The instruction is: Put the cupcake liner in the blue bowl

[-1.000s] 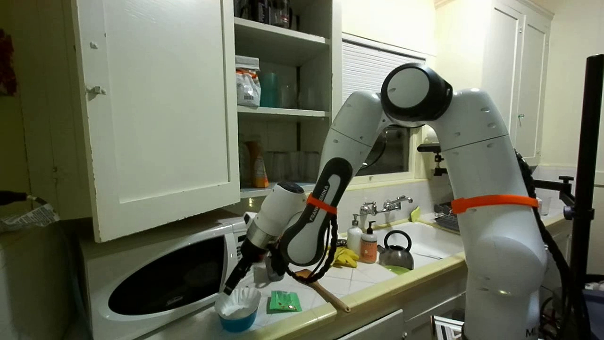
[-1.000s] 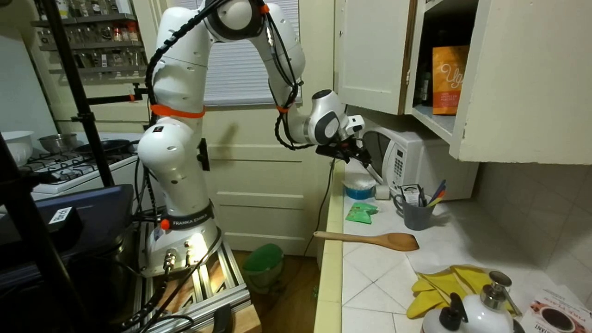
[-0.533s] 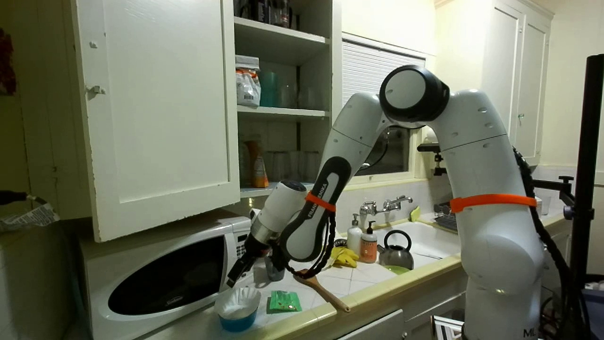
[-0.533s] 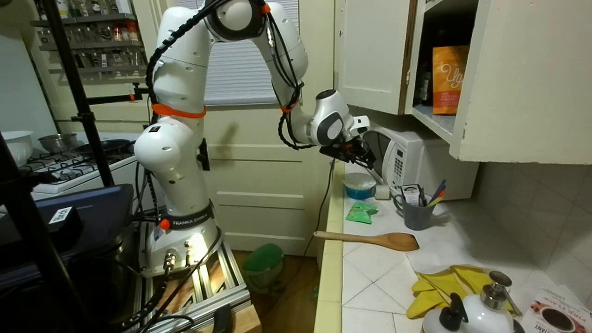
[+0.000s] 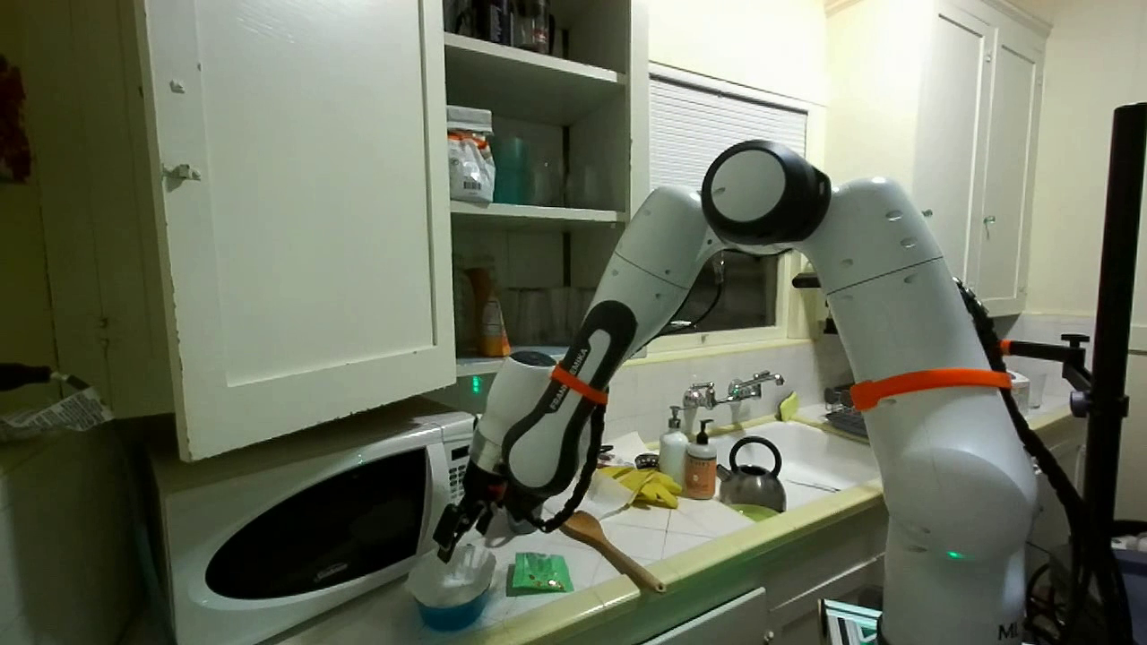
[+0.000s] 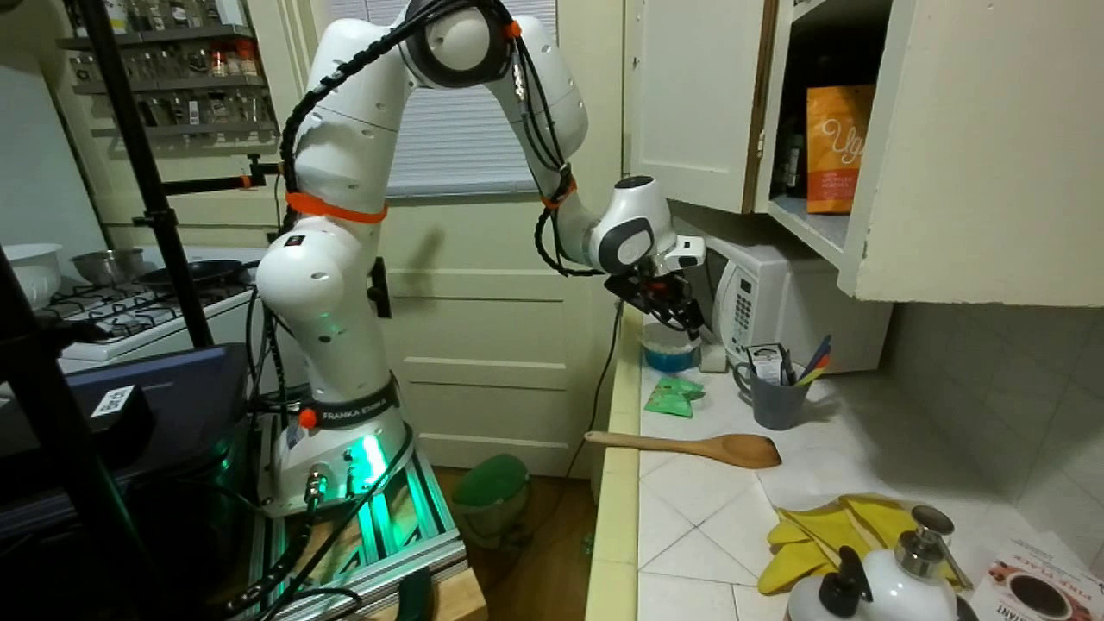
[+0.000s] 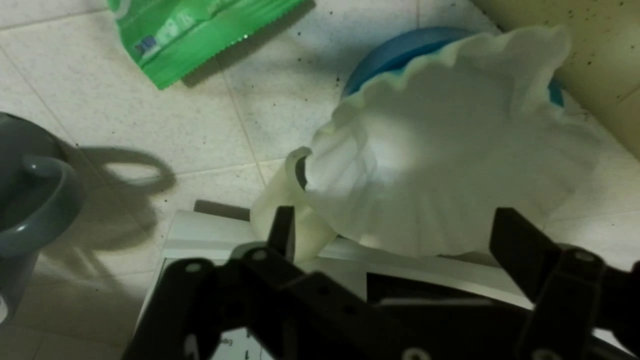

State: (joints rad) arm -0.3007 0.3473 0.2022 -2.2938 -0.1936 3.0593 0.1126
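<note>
Place was a kitchen | white microwave (image 5: 314, 524) sat on tiled counter (image 6: 690, 509) | wall-mounted faucet (image 5: 744, 390) jutted above white sink (image 5: 811, 448) | black skillet (image 6: 216, 272) rested on gas stove (image 6: 103, 347)

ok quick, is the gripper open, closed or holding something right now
Gripper: open, not gripping the coffee filter or anything else.

Wrist view dim, sl. blurry; mug (image 7: 30, 137) w/ dark shadow. Ext. view: green glow, arm base (image 6: 341, 453).
</note>
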